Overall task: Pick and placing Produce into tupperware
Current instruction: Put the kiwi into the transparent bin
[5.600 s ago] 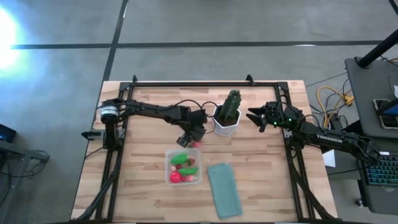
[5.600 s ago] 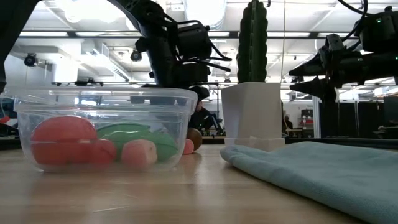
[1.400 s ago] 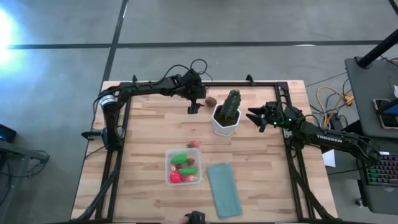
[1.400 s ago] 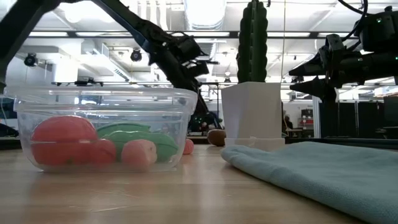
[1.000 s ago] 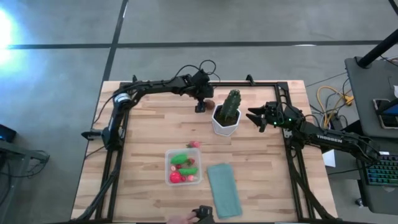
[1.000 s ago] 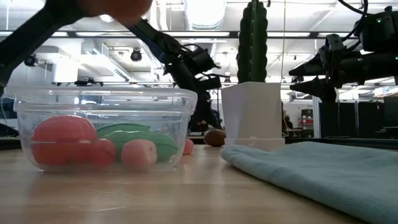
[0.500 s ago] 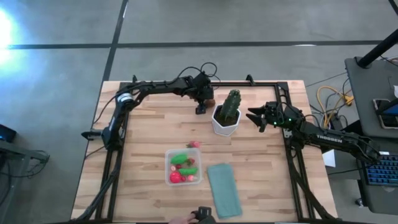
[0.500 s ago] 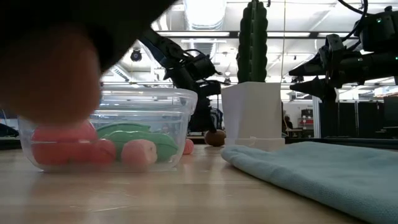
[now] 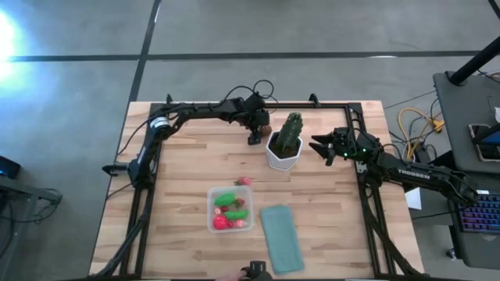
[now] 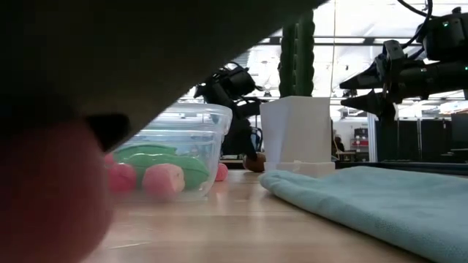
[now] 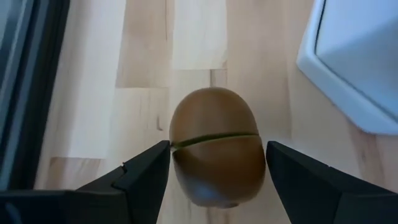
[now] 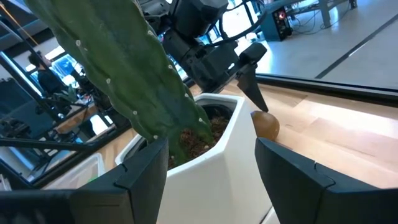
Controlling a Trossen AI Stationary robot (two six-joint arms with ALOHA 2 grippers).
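- Overhead, left gripper (image 9: 255,137) is reaching to the table's far edge, just beside the white pot (image 9: 280,155) holding the cactus (image 9: 291,131); the brown piece itself is showing between the gripper and the pot in this view. Tupperware (image 9: 230,209) is sitting near the table's middle front with red and green produce (image 9: 231,211) inside, a small pink piece (image 9: 244,181) lying just outside its far rim. Teal cloth (image 9: 280,237) is lying beside the tupperware. Right gripper (image 9: 319,145) is hovering on the pot's other side, fingers spread, holding nothing.
- Low view: a blurred hand (image 10: 51,190) and dark sleeve are blocking the near left. Tupperware (image 10: 191,150) is showing behind it with green and pink produce (image 10: 162,175) inside. Left gripper (image 10: 238,91) is hanging behind it; right gripper (image 10: 358,86) is hovering beside the pot (image 10: 298,135).
- Left wrist view: brown round piece (image 11: 216,145), with a seam across its middle, is lying on the wood between the spread fingers (image 11: 143,174); touching or not, can't tell. Pot corner (image 11: 351,62) is lying near.
- Right wrist view: cactus (image 12: 124,68) is standing in the pot (image 12: 211,168); beyond it, left gripper (image 12: 252,84) is pointing down with a fingertip just above the brown piece (image 12: 265,124). Own fingers (image 12: 298,180) are standing apart.
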